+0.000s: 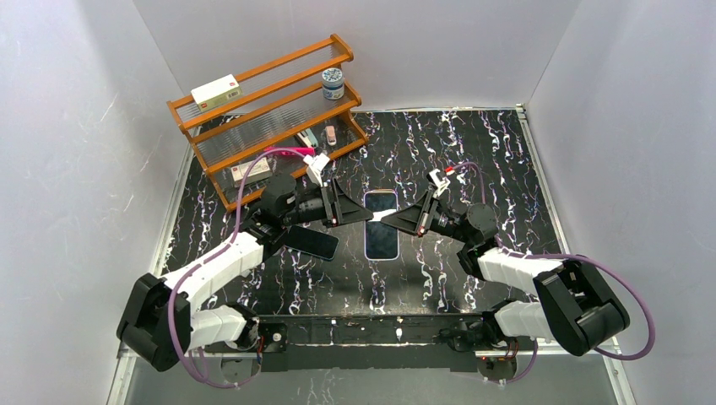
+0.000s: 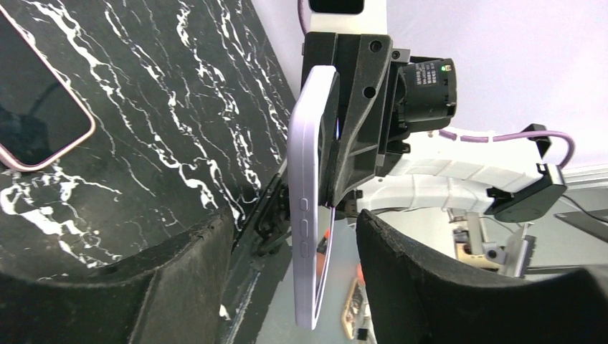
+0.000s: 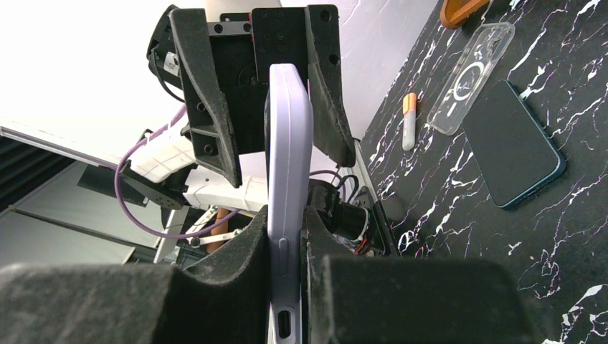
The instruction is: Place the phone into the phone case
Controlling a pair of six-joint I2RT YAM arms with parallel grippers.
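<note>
A lavender phone case (image 1: 381, 215) is held flat in the air between my two grippers. My right gripper (image 1: 404, 218) is shut on its near end; the right wrist view shows both pads pressed on the case (image 3: 289, 129). My left gripper (image 1: 350, 211) is open, with its fingers (image 2: 193, 279) on either side of the case's far end (image 2: 310, 179), not touching it. A phone (image 1: 381, 240) with a dark screen and pinkish rim lies flat on the table right below; it also shows in the left wrist view (image 2: 32, 100).
A second, dark teal phone (image 1: 314, 243) lies on the table under the left arm, also in the right wrist view (image 3: 510, 143), next to a clear case (image 3: 469, 75) and an orange-capped tube (image 3: 409, 118). A wooden rack (image 1: 270, 110) with small items stands at the back left.
</note>
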